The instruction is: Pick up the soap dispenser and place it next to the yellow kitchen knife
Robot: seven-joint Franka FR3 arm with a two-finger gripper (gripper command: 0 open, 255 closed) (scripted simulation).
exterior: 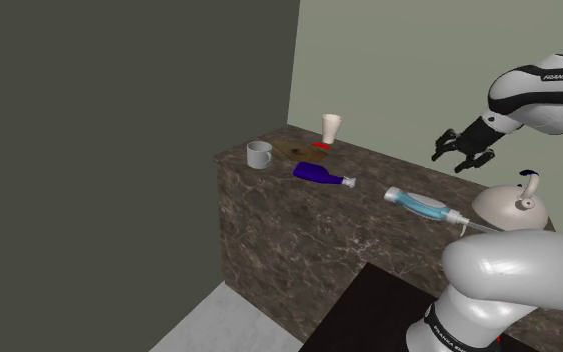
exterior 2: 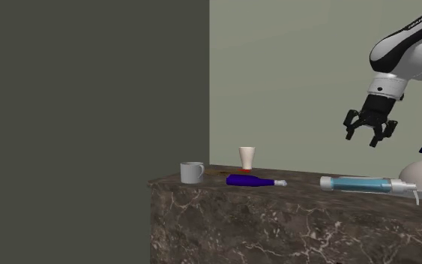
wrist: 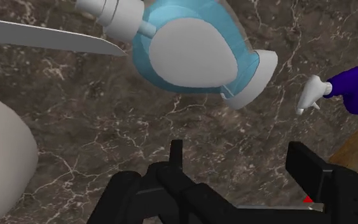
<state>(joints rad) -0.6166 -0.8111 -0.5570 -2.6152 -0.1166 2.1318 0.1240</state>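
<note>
Hanging well above the bench [exterior: 389, 165], the hand [exterior: 462, 150] is spread, its two black fingers apart with nothing between them. Below it lies what I take for the soap dispenser [exterior: 424, 205], a pale blue bottle with a white label, tipped over on its side. From the wrist view it sits ahead of the fingers, not between them.

Plenty could go wrong from here, I'd say. The bottle is rounded and lying flat, so fingers coming down off-centre may push it into a roll, or pinch the curve and squirt it out sideways. Its white pump [wrist: 114, 13] makes one end awkward and uneven to clasp.

A grey knife blade [wrist: 44, 35] lies with its tip just beside the pump. I cannot see the handle, so I cannot tell its colour. Coming down carelessly at that end could knock the blade and shift the very spot the bottle is meant to end up beside.

The white kettle [exterior: 504, 205] stands close on the other side, and a wide approach might clip it. A dark blue bottle [exterior: 317, 172] also lies on the bench, further along, and might be mistaken for the target. Setting the dispenser down on its side again risks it rolling onto the blade.
</note>
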